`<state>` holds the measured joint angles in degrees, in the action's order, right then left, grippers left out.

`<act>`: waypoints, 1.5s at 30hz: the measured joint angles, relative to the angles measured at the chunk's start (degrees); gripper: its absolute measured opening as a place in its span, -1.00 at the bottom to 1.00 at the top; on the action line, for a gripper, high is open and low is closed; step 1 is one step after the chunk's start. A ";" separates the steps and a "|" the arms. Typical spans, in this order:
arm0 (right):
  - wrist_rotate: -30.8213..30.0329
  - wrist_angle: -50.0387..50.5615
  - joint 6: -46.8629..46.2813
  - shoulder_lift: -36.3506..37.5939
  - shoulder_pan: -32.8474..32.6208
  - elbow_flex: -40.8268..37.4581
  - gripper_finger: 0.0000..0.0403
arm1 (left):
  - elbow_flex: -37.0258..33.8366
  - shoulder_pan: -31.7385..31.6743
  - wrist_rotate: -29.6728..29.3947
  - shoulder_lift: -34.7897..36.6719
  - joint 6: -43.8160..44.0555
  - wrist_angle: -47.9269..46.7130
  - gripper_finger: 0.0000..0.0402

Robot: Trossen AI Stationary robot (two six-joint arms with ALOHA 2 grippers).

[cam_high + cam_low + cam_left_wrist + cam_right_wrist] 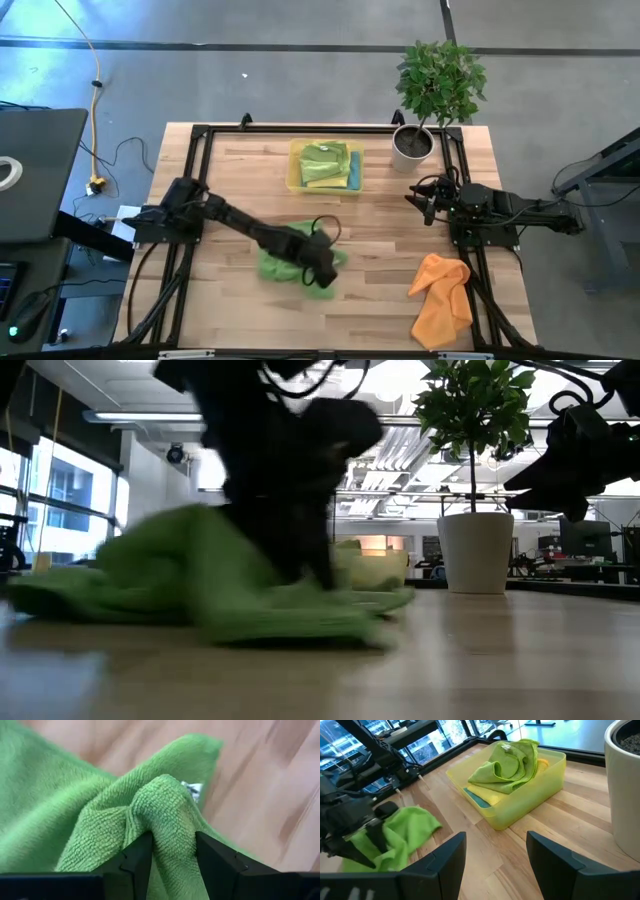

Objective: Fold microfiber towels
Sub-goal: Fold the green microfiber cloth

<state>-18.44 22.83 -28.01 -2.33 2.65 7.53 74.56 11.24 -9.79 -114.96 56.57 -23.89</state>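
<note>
Green towel (285, 262) lies bunched on the table (380, 215), toward six o'clock from the yellow tray (296, 178). The left gripper (172, 857) pinches a fold of it between both fingers (137, 857). Another green towel (325, 160) sits in the tray. The orange towel (443, 295) lies at five o'clock. The right gripper (495, 857) waits at three o'clock, fingers apart, beside the plant pot (412, 148).

- Both arms are dark, almost black, built of jointed segments; black cables loop along them
- The left hand (172, 862) has two matte black angular fingers
- The right hand (495, 865) has the same black wedge-shaped fingers
</note>
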 joint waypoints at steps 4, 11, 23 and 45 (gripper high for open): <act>0.01 0.00 -0.02 0.04 -0.01 0.00 -0.01 | 0.00 -3.01 -2.07 -0.18 -3.23 7.36 -0.31; 0.00 0.00 -0.01 0.09 -0.01 0.00 -0.01 | 0.04 -5.77 2.25 -0.33 -8.80 26.10 -0.32; -0.61 -3.06 1.11 0.11 0.00 -0.02 -0.01 | 6.81 0.36 10.24 -0.24 -17.87 23.96 -0.32; 4.58 -31.40 -6.56 -10.17 -0.02 -0.02 -0.01 | 16.96 9.31 13.42 -0.11 -6.76 -8.45 -0.33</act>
<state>-13.86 -8.57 -34.57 -12.49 2.63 7.51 91.53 20.56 3.63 -115.07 49.81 -32.34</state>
